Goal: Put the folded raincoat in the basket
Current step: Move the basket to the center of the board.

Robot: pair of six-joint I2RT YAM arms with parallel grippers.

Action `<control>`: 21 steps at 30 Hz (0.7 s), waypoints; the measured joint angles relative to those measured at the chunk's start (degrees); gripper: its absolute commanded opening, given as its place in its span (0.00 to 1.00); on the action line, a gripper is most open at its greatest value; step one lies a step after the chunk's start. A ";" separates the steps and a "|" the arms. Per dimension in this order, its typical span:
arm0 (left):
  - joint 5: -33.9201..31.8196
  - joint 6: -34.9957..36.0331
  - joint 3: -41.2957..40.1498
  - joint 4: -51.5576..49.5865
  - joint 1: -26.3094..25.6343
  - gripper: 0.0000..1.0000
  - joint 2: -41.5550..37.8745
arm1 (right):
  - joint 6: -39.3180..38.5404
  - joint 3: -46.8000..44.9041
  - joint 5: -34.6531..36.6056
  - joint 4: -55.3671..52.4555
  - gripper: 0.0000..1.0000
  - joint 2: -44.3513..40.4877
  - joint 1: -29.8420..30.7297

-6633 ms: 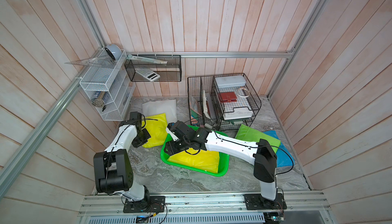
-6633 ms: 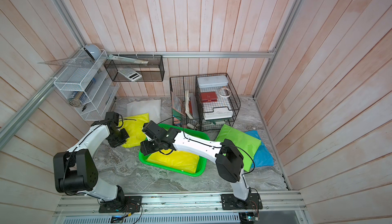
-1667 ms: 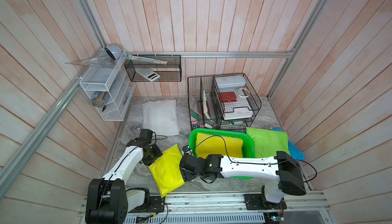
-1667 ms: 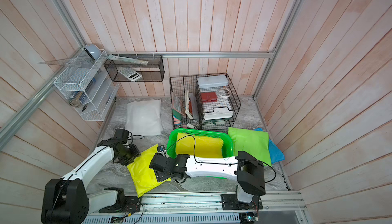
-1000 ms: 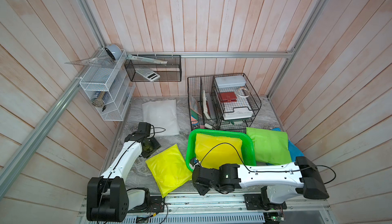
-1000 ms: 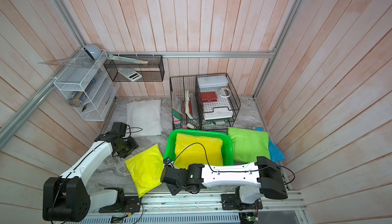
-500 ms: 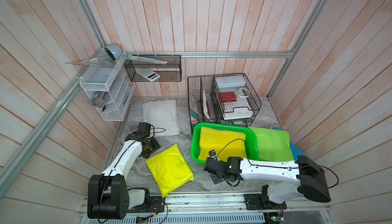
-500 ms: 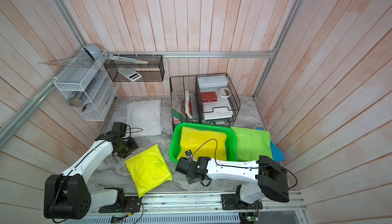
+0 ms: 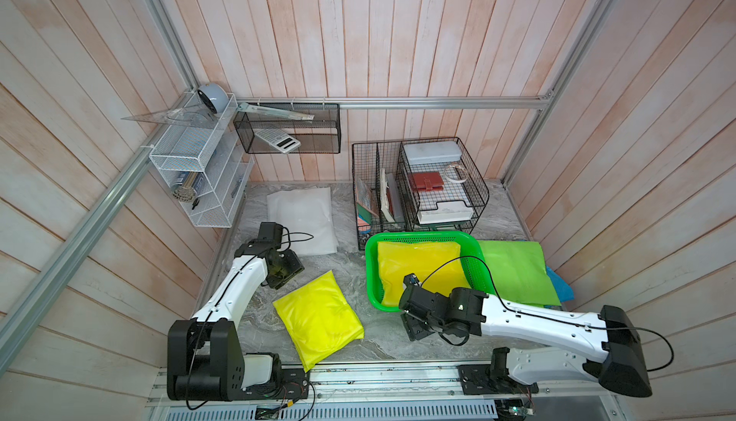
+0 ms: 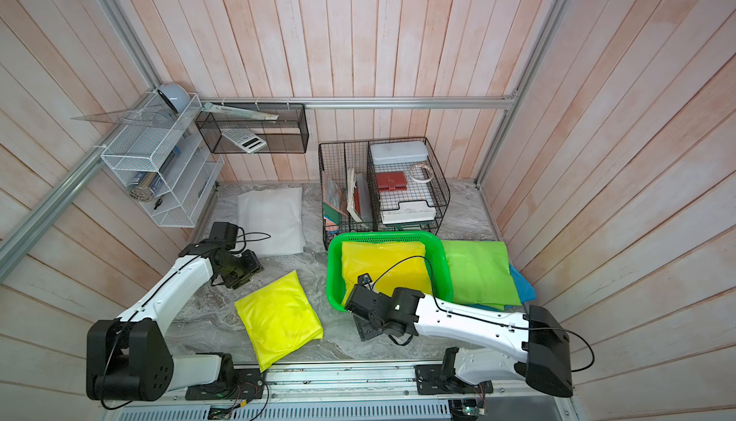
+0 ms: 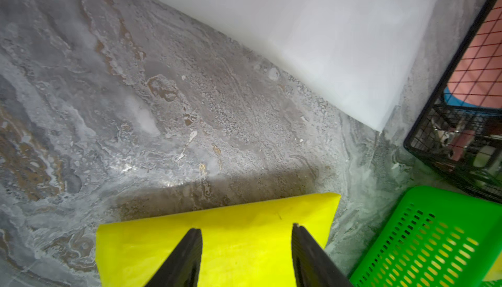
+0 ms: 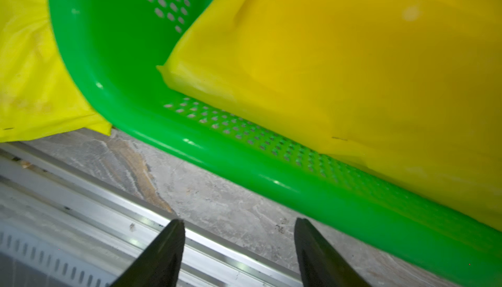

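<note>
The grey marbled bench [image 9: 350,265] fills the lower middle of both top views. At its back, right of centre, stands a black wire organiser [image 9: 418,188], and a white wire rack [image 9: 199,168] hangs on the wall at the left. The green basket [image 9: 414,235] sits right of centre, just in front of the organiser, with 1 folded deep-yellow raincoat [image 9: 414,263] lying flat inside it and covering most of its floor. A folded green raincoat [image 9: 513,271] lies against the basket's right side, and a folded white sheet [image 9: 302,216] lies at the upper left of the bench. A 2nd, folded lemon-yellow raincoat [image 9: 318,319] lies on the bare bench left of the basket, apart from it. The left gripper [image 9: 284,269] hangs just by that raincoat's upper left edge; in the left wrist view its fingers [image 11: 187,255] stand apart with nothing between them. The right gripper [image 9: 414,327] is low over the bench just below the basket's lower left rim; its fingers [image 12: 163,255] are also apart and empty.
</note>
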 measured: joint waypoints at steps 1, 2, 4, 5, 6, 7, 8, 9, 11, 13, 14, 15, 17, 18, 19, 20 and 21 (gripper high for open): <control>0.22 0.24 0.00 0.00 0.00 0.58 -0.02 | 0.55 -0.02 -0.55 0.72 0.60 0.31 1.16; 0.44 0.46 0.00 -0.07 0.00 0.58 -0.02 | 1.20 -0.09 -1.03 1.20 0.59 0.85 1.86; 0.70 0.70 0.00 -0.02 0.00 0.58 -0.04 | 2.38 -0.50 -1.31 1.62 0.57 2.14 2.19; 0.83 0.85 -0.02 -0.02 0.00 0.58 -0.04 | 2.93 -0.92 -1.38 1.62 0.57 2.71 2.19; 0.85 1.01 -0.02 -0.02 0.00 0.58 -0.04 | 3.37 -1.40 -1.27 1.60 0.57 3.02 2.21; 0.87 1.05 -0.07 0.00 0.00 0.58 -0.04 | 3.98 -2.14 -0.81 1.60 0.56 2.99 2.27; 0.87 1.07 -0.17 0.02 0.00 0.58 -0.04 | 4.85 -2.95 0.13 1.64 0.56 2.73 2.34; 0.87 1.07 -0.42 0.20 0.00 0.58 -0.07 | 5.97 -3.78 1.42 1.68 0.56 2.38 2.36; 0.85 1.07 -1.33 0.68 0.00 0.58 -0.09 | 8.22 -5.97 4.50 1.22 0.56 1.18 1.51; 0.85 1.07 -2.12 0.87 0.02 0.58 -0.09 | 9.29 -7.87 6.93 0.90 0.56 -0.48 -0.79; 0.85 1.07 -2.34 0.87 0.02 0.58 -0.09 | 9.38 -9.05 8.17 1.07 0.56 -1.75 -2.64; 0.85 1.07 -2.43 0.87 0.00 0.58 -0.09 | 9.38 -9.99 8.74 1.38 0.56 -2.84 -4.31; 0.85 1.07 -2.43 1.14 0.00 0.58 -0.09 | 8.70 -11.65 8.76 1.36 0.55 -5.14 -8.46; 0.85 1.07 -2.43 1.20 0.00 0.58 -0.09 | 7.72 -12.15 8.41 1.31 0.55 -5.90 -10.29; 0.85 1.07 -2.43 1.25 0.00 0.58 -0.07 | 6.45 -12.57 7.78 1.31 0.55 -6.49 -12.00; 0.85 1.07 -2.43 1.27 0.02 0.58 -0.04 | 5.18 -12.81 7.21 1.36 0.55 -6.73 -13.33; 0.83 1.07 -2.45 1.29 0.00 0.58 -0.02 | 4.07 -12.83 6.71 1.55 0.55 -6.64 -14.64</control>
